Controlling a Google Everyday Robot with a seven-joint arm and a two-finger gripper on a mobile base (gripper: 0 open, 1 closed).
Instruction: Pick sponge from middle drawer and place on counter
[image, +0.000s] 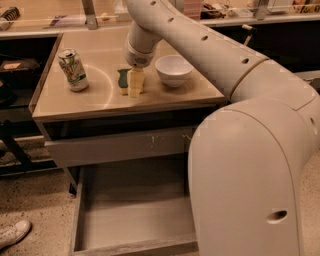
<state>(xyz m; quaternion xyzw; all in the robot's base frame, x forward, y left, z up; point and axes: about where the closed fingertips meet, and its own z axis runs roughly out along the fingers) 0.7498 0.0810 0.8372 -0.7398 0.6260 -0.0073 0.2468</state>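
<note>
While the sponge (123, 79) stands on edge on the worktop (100, 100), your claw (131, 86) hangs right over it. You cannot tell if it holds it.

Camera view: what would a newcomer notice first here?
The huge white arm fills the right of the view, its end effector at the sponge on the counter, between a can and a white bowl. Below, the middle drawer stands pulled out.

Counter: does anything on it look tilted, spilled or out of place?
The sponge stands on its edge on the counter, under the gripper, instead of lying flat. The can and bowl stand upright; nothing is spilled.
</note>
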